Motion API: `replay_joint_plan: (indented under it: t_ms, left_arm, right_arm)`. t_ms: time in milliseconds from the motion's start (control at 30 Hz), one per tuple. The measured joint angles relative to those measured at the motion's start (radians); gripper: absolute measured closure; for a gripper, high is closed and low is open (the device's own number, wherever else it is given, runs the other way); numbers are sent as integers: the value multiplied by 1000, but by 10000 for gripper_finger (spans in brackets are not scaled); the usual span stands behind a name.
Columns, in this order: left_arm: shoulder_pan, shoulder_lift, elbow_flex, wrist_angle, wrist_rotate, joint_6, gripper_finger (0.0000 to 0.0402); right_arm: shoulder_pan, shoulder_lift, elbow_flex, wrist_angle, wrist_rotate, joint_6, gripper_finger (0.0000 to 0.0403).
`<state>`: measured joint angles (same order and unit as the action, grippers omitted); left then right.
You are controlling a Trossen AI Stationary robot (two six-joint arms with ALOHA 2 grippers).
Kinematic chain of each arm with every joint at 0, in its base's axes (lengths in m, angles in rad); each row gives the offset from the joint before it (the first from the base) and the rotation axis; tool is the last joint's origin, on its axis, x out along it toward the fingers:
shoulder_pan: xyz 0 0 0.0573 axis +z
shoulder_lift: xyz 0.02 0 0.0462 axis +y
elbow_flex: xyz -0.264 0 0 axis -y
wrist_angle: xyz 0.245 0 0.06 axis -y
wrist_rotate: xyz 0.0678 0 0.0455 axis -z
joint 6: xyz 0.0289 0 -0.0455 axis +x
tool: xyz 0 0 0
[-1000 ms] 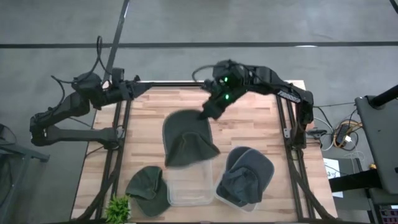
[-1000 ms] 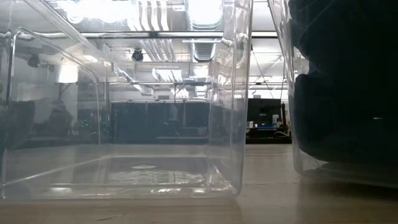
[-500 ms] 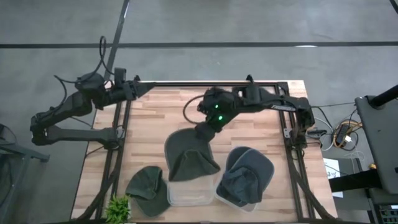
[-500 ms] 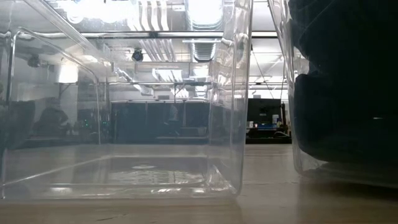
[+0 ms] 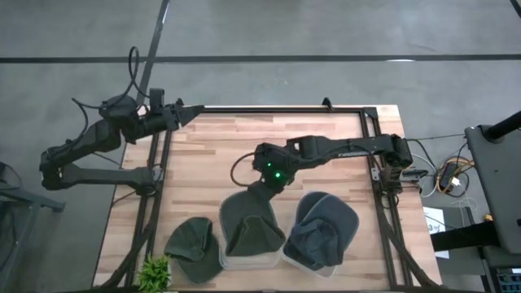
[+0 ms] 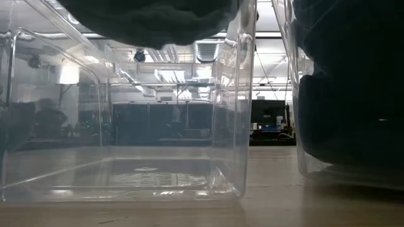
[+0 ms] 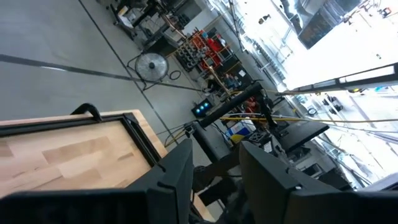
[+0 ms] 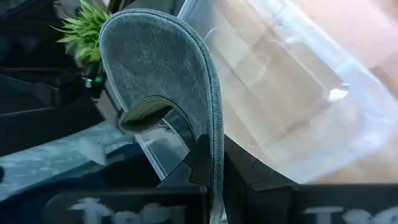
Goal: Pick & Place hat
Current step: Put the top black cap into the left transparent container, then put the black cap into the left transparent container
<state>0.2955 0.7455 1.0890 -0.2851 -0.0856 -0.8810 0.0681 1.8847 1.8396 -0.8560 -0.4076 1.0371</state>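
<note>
Hat [image 5: 248, 224] is hanging from the right gripper [image 5: 262, 189] above the empty clear bin [image 5: 244, 259] at the table's [image 5: 326, 138] near edge, its lower part draping over the bin's mouth. The right fingers are pressing together on the hat's brim [image 8: 205, 81], pinching the fabric edge so the crown sags freely below; in the low view the dark cloth [image 6: 151, 22] is showing just at the top of the bin, not yet touching its floor. Holding it by the brim is letting the soft body fall in first, which should help it settle inside rather than catch on the rim.

Beside it, a second bin [image 5: 305, 259] is already holding a hat [image 5: 326, 224], and another hat [image 5: 194, 244] is lying on the table near a small plant [image 5: 155, 273], probably awaiting its turn.

The left gripper [image 5: 183, 114] is waiting at the far left corner, clear of the work, its fingers [image 7: 171, 180] standing spread and holding nothing.
</note>
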Motion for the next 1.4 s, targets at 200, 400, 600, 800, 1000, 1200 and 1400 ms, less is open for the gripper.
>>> replay_joint_plan:
  t_ms: [200,400,600,800,1000,1200,1400]
  left_arm:
    - [0,1,0,-1,-4,0,278]
    - [0,1,0,-1,-11,-7,278]
    - [0,1,0,-2,-11,-8,278]
    - [0,1,0,-40,3,-12,278]
    - [1,1,0,-271,137,12,278]
    - [0,10,-4,-639,327,150,278]
    - [-8,50,-30,-800,502,320,278]
  right_arm:
    - [-3,0,-107,137,-27,74,375]
    - [-10,0,-144,134,-42,49,330]
    - [-21,0,-111,134,-75,10,251]
    - [-42,-2,-3,134,-224,15,189]
    - [-56,-8,189,134,-257,-101,166]
    - [-83,-9,356,130,-221,-254,169]
    - [-116,-9,457,130,-213,-355,177]
